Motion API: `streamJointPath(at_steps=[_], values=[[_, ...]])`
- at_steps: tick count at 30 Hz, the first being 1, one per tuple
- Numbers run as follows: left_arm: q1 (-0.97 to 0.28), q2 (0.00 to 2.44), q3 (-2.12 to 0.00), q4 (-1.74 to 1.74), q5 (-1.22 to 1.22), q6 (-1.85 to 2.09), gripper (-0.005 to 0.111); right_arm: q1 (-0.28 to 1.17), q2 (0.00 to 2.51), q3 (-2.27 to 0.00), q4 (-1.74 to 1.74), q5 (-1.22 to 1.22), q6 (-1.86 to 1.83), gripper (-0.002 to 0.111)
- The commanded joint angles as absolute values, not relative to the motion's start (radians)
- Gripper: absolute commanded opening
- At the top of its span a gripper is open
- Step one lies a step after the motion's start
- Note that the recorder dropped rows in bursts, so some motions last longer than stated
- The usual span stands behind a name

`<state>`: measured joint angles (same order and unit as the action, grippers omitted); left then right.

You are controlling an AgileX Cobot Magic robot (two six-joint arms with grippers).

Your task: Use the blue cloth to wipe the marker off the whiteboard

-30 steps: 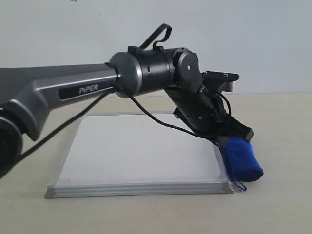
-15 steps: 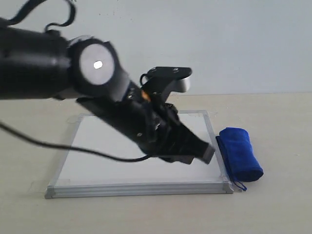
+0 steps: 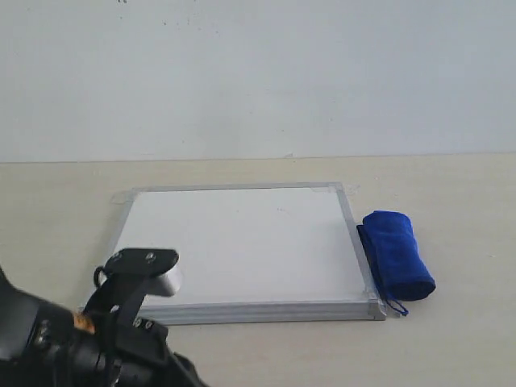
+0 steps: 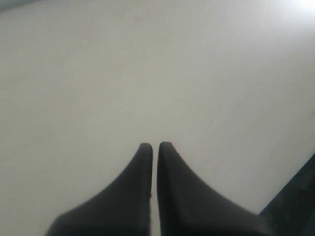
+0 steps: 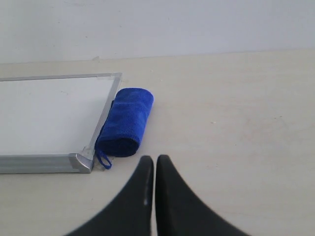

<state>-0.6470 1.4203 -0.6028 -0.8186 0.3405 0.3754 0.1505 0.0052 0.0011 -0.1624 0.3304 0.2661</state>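
- The whiteboard (image 3: 242,242) lies flat on the table (image 3: 459,193). Its surface shows plain white inside the silver frame.
- The blue cloth (image 3: 397,254) lies rolled on the table against the board's right edge. Its small loop is at the end by the board's front right corner.
- The left arm (image 3: 72,343) sits low by the board's front left corner.
- The left jaws are drawn together to a thin slit, holding nothing, over bare table.
- The right jaws are likewise nearly touching and empty, apart from the cloth.
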Motion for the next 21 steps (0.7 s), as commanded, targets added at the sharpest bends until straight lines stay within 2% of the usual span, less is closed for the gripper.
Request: streamJointPath(at_steps=[1, 16, 18, 21], values=[[-0.652, 1.409, -0.546, -0.833, 0.349, 0.382, 0.004, 0.149, 0.000, 0.000, -0.162, 0.323, 0.262, 0.001], [-0.650, 1.409, -0.540, -0.830, 0.306, 0.382, 0.004, 0.149, 0.000, 0.000, -0.162, 0.323, 0.262, 0.001], [-0.650, 1.349, -0.540, -0.830, 0.306, 0.387, 0.004, 0.149, 0.000, 0.000, -0.162, 0.322, 0.264, 0.001], [-0.650, 1.100, -0.540, -0.758, 0.279, 0.445, 0.004, 0.149, 0.000, 0.000, -0.162, 0.322, 0.264, 0.001]])
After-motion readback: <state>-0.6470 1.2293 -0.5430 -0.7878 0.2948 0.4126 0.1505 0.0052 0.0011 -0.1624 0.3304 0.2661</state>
